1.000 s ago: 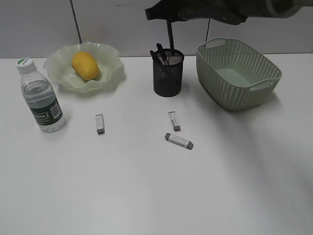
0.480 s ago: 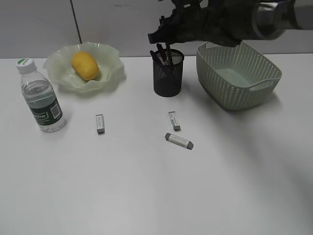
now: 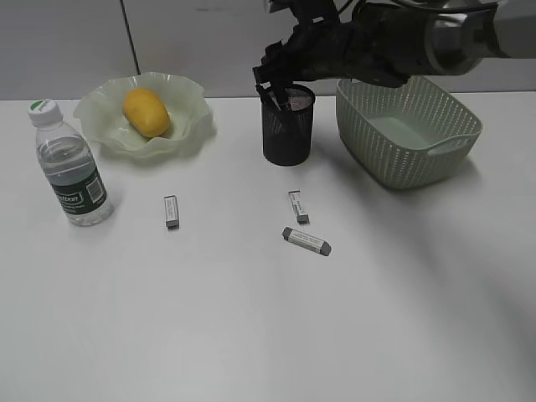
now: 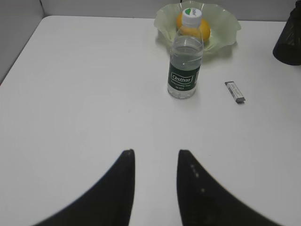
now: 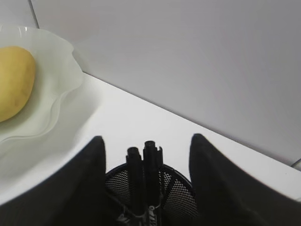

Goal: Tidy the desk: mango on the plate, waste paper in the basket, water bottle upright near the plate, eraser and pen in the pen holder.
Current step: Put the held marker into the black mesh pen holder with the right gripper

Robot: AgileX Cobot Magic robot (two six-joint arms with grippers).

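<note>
Dropping lower since a second ago, the right gripper (image 5: 146, 183) is now hanging over the pen holder (image 3: 288, 124), jaws spreading wide, gripping nothing, pens (image 5: 143, 176) standing inside. The pen step is seemingly finishing. Next, three erasers (image 3: 306, 241) are lying on the desk (image 3: 251, 335), awaiting pickup. The left gripper (image 4: 155, 181) is idling partly open, empty.

Exterior view: set in front of the bench (image 3: 251, 335), looking down at a slant toward the back wall; whole layout visible. Left wrist view: low over the bench's left side, facing the water bottle (image 4: 185, 61) and plate (image 4: 221, 28) from some way off; both also appear in the exterior view. Right wrist view: very close above the pen holder (image 5: 178, 188), facing the wall, sharing holder, plate rim and mango (image 5: 11, 80) with the exterior view.
</note>
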